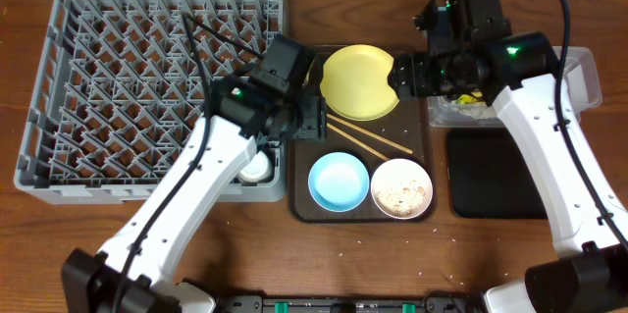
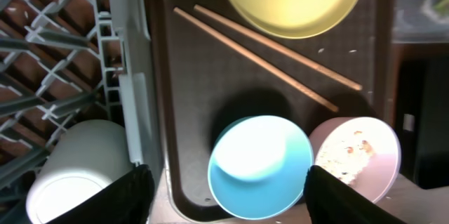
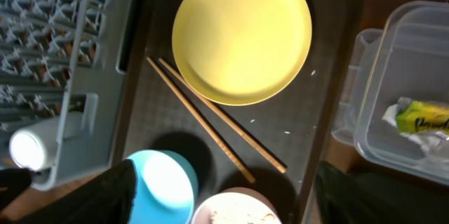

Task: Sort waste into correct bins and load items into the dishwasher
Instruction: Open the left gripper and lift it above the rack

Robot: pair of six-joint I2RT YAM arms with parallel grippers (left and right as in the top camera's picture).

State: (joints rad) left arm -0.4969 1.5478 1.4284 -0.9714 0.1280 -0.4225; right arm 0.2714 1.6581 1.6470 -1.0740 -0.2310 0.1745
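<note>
The yellow plate (image 1: 360,80), chopsticks (image 1: 368,136), light blue bowl (image 1: 339,180) and white bowl (image 1: 401,187) holding rice scraps lie on the brown tray (image 1: 306,210). The white cup (image 1: 255,168) lies in the grey dish rack's (image 1: 118,78) front right corner. The green-and-yellow wrapper (image 3: 421,115) lies in the clear container (image 1: 579,68). My left gripper (image 1: 314,117) is open and empty above the tray's left side. My right gripper (image 1: 402,73) is open and empty above the plate's right edge (image 3: 242,34).
The black tray (image 1: 496,174) lies on the table in front of the clear container, right of the brown tray. A few white crumbs are scattered on the brown tray.
</note>
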